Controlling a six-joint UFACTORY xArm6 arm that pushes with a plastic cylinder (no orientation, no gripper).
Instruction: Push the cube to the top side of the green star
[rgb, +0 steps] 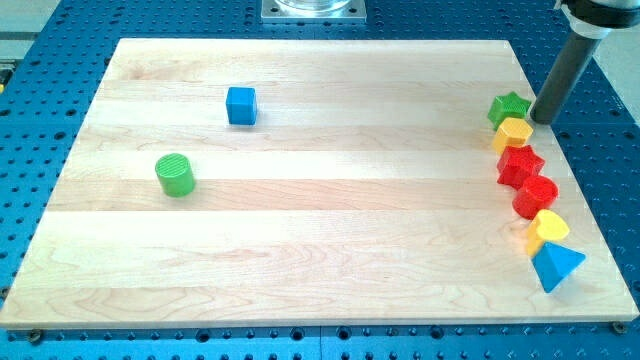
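The blue cube (241, 105) sits on the wooden board's upper left part. The green star (509, 108) sits at the board's right edge near the top. My tip (541, 120) is just to the right of the green star, close to it or touching it, and far to the right of the cube. The rod rises toward the view's top right corner.
Below the green star a column runs down the right edge: a yellow block (514, 132), a red star (520, 165), a red cylinder (536, 195), a yellow block (549, 230) and a blue triangle (555, 266). A green cylinder (175, 175) stands at the left.
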